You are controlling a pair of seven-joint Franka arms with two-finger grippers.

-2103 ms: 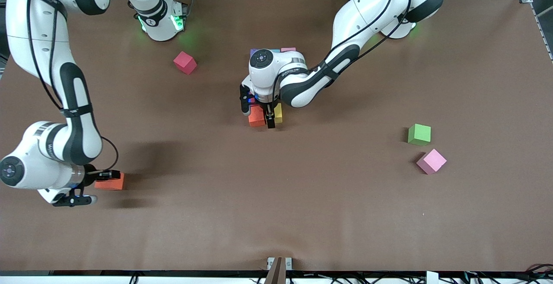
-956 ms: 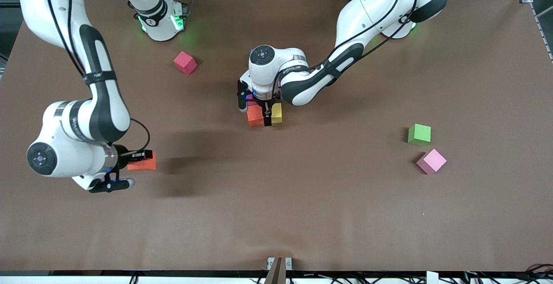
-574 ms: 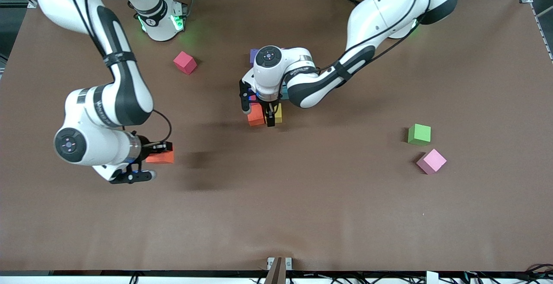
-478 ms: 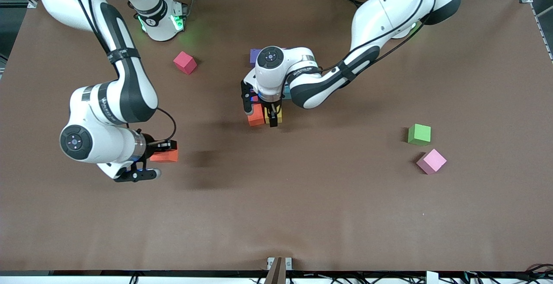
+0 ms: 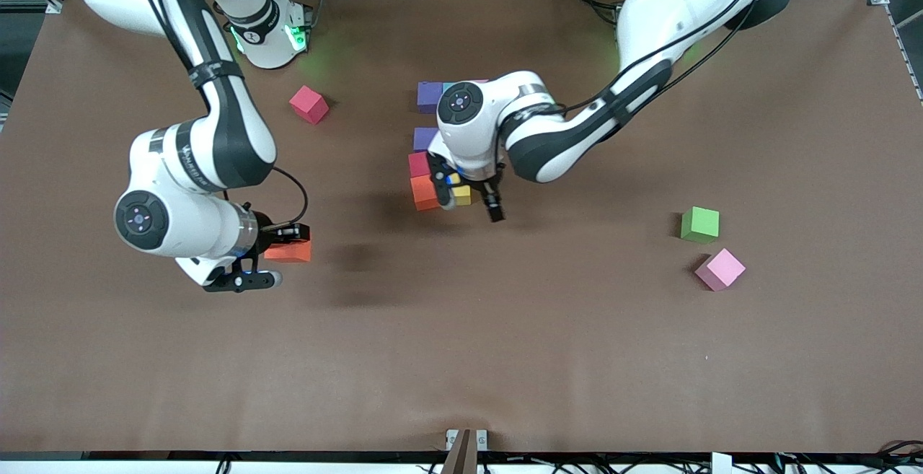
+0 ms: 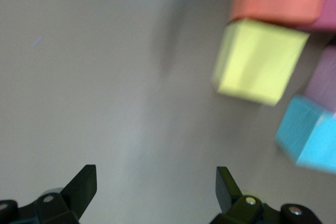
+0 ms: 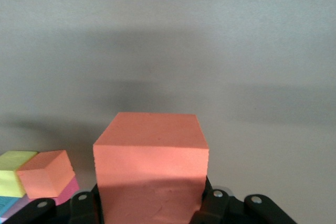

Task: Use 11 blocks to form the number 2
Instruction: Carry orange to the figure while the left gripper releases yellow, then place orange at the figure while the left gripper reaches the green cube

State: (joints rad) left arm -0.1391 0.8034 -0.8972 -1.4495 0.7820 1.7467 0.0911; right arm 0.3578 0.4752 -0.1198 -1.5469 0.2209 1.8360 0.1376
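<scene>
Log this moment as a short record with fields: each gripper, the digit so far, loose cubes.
right gripper: shut on a matte orange cube, up over bare table
left gripper: fingers open, empty, over the yellow cube at the digit's near edge
digit: partly built cluster mid-table
loose cubes: red cube, pink cube, green cube

Bare table (image 5: pixel 375 243) lies between the right gripper (image 5: pixel 268 257) and the block cluster (image 5: pixel 433 185), left gripper (image 5: pixel 472 205) just beside it
</scene>
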